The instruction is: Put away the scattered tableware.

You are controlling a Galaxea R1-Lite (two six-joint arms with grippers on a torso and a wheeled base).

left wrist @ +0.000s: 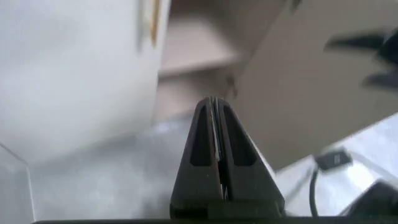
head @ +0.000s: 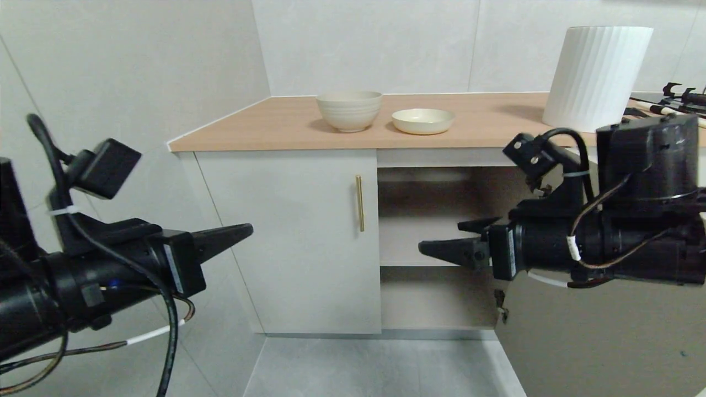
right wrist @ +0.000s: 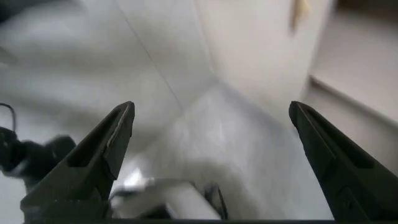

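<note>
Matt wood-grain countertop [head: 287, 124]; smooth cream bowl [head: 349, 110]; brass-look handle [head: 359, 203]

Bright, even light from above; soft shadows beside the bowl [head: 349, 110] and dish [head: 423, 121]; cupboard [head: 427, 194] interior dim

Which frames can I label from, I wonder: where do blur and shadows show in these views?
Head view: crisp, with soft shadows under the bowl and dish on the counter; the open cupboard is dim inside. Left wrist view: the shut left hand is fairly clear, the cupboard behind blurred. Right wrist view: blurred all over, the open right hand dark against the pale floor.
</note>
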